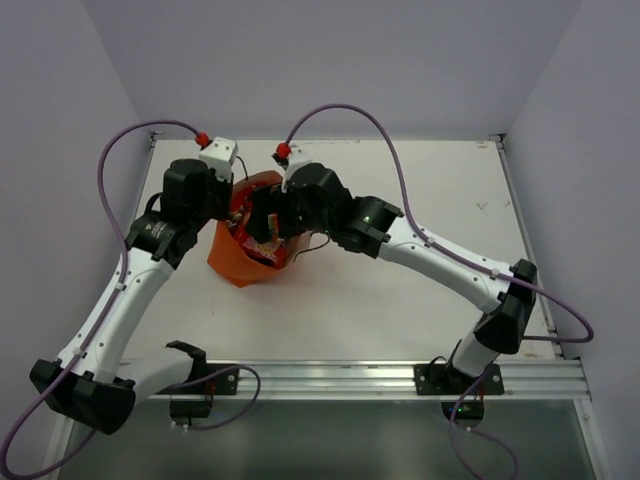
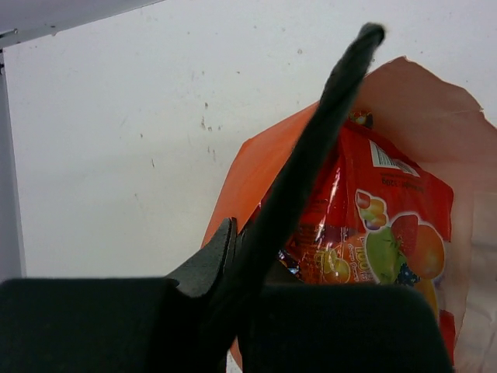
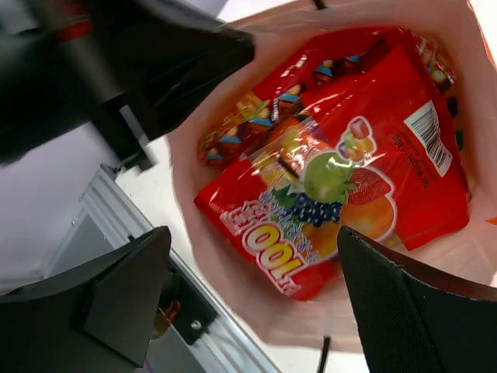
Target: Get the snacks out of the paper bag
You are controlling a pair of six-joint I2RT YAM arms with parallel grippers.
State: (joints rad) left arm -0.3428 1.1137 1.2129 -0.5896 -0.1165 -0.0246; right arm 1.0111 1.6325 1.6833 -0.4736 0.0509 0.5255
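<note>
The orange paper bag (image 1: 235,262) stands on the table with its mouth open upward. My left gripper (image 1: 236,212) is at its left rim; in the left wrist view the gripper (image 2: 237,245) is shut on the bag's orange wall (image 2: 248,175). My right gripper (image 1: 266,228) hovers over the mouth, open and empty (image 3: 255,233). Inside, against the pale lining (image 3: 233,291), lies a red snack packet (image 3: 334,179) with fruit print and "100", also seen from the left wrist (image 2: 373,233). Another red packet (image 3: 264,93) lies behind it. Other packets are hidden.
The white table (image 1: 430,190) stretches to the right of the bag. An aluminium rail (image 1: 340,378) runs along the near edge and shows under the right wrist (image 3: 194,330). A dark cord handle (image 3: 322,353) sticks out from the bag's right side. Lilac walls enclose the table.
</note>
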